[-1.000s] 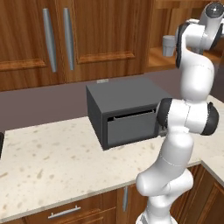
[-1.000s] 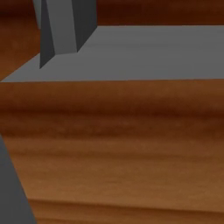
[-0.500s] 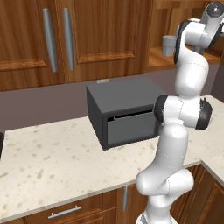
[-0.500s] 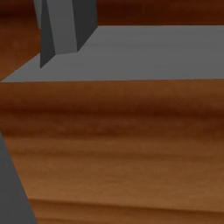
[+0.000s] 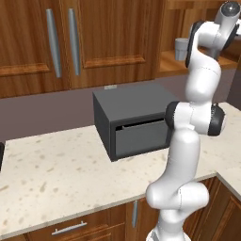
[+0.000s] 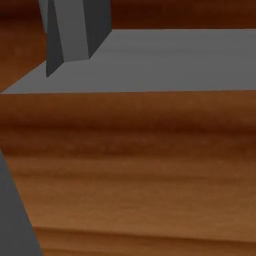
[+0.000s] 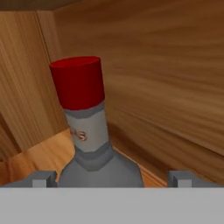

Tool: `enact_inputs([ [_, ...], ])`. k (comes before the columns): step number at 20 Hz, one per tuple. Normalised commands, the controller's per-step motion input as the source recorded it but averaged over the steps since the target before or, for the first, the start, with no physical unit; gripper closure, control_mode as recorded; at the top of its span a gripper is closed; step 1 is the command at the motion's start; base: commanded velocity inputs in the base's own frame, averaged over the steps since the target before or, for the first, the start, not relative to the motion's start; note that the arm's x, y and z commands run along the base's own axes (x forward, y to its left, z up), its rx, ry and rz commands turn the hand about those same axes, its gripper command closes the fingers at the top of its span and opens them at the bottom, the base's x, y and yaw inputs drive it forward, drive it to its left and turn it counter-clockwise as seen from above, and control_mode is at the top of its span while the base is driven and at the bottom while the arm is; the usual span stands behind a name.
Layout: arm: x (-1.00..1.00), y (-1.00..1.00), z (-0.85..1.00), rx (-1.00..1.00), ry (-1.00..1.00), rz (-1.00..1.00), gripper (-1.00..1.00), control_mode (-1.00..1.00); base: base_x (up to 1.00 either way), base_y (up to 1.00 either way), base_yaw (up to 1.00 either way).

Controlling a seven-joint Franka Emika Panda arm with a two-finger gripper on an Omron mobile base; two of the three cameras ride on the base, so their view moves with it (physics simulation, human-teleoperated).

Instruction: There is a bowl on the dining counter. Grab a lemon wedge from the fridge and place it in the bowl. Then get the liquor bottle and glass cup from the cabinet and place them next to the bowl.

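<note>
Fingers (image 7: 43,178) are spread wide and hold nothing, one tip low on each side in the hand view, and the bottle (image 7: 89,135) stands upright right between them: grey shoulders, grey neck with a small red mark, red cap on top. I can't tell whether the tips touch the glass. Under it is the wooden shelf (image 7: 39,155) of the open cabinet (image 7: 153,78), whose walls meet in a corner just behind the cap.

From the left base view, the arm (image 5: 190,141) climbs from the near edge of the counter (image 5: 61,174) up to the top right corner. Past it, a dark grey box (image 5: 134,120) sits toward the counter's back edge. Further up, the cup (image 5: 181,49) stands on the cabinet shelf just beside the arm, and closed wooden doors (image 5: 103,37) with grey bar handles (image 5: 52,43) hang to the left
</note>
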Motion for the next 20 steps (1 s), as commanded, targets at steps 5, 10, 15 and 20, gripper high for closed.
enact_inputs([
  [5,0.24,0.00,-0.24,0.00,0.10,0.00,-1.00,-1.00,0.00,0.00,0.00],
  [10,0.28,0.00,-0.19,0.00,0.02,0.00,-1.00,-1.00,0.00,0.00,0.00],
  [15,0.06,0.00,-0.12,0.00,0.00,0.00,1.00,-1.00,0.00,0.00,0.00],
  [20,0.00,0.00,-0.01,0.00,0.00,0.00,1.00,-1.00,0.00,0.00,0.00],
])
